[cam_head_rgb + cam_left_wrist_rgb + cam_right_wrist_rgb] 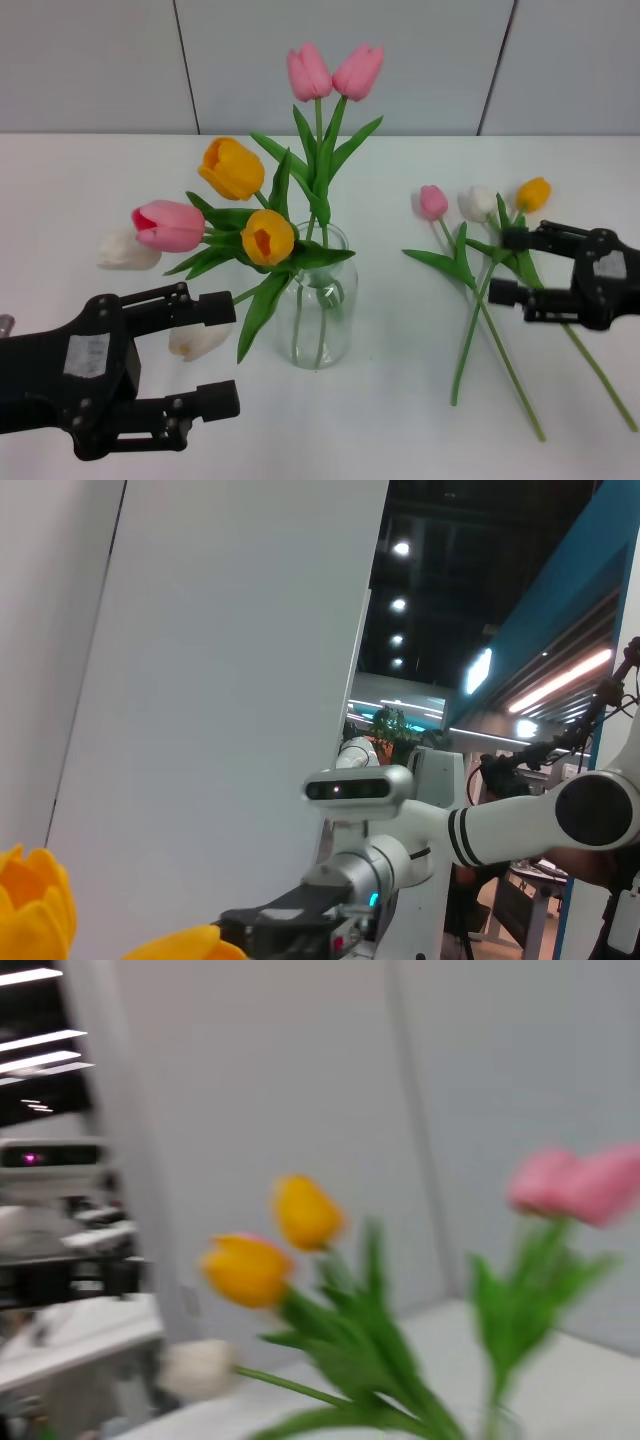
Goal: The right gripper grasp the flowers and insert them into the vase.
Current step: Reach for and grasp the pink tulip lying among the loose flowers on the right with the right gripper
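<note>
The right pincer (505, 266), matte black and blocky with a pale square sticker, hung with its fingers apart high over the thin green stems lying on the smooth white worktop (400, 420). The flowers (433, 202), a small closed pink bud on a long stem, lay well below the fingertips, toward the vase (320, 300), rounded clear glass. Bare worktop between them. The left pincer (205, 355) sat open on the vase's far side.

Vase (322, 300) center frame: clear glossy glass. Flowers (433, 202) right: matt fabric-like bud, plastic-looking stem. Both grippers (215, 355) (503, 266): matt black plastic. Table (400, 420): smooth matt white.
</note>
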Tool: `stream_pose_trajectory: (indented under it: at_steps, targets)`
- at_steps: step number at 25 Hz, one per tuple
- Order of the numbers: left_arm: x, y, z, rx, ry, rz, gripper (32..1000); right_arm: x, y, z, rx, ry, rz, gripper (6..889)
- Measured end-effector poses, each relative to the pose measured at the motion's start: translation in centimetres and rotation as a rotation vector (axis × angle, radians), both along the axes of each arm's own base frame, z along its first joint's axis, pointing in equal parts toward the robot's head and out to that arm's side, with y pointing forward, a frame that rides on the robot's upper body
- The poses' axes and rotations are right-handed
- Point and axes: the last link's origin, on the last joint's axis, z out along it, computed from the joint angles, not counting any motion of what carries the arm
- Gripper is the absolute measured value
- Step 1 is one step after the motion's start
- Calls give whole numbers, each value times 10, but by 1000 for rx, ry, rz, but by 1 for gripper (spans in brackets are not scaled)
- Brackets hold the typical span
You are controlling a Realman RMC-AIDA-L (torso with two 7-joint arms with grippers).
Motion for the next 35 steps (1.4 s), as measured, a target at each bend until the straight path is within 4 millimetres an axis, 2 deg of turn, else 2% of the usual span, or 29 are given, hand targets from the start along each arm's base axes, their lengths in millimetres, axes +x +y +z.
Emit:
stream_pose_trajectory:
  at_steps: [6, 11, 16, 20, 27, 31, 35]
  targets:
    - [0, 0, 0, 1, 0, 2, 831, 17, 29, -1, 15, -109, -243, 866]
    - [0, 0, 0, 1, 0, 0, 831, 19, 56, -8, 25, -194, -371, 866]
    - [1, 1, 0, 1, 1, -1, 831, 15, 76, -30, -1, -291, -457, 865]
    - [1, 2, 0, 2, 1, -3, 831, 15, 83, -53, -8, -376, -495, 865]
    - [2, 2, 0, 3, -1, -4, 831, 16, 83, -89, 6, -489, -510, 862]
    - [3, 3, 0, 5, -3, -7, 831, 19, 84, -99, 19, -522, -529, 861]
    - [4, 4, 0, 4, -5, -10, 831, 21, 84, -100, 30, -531, -535, 860]
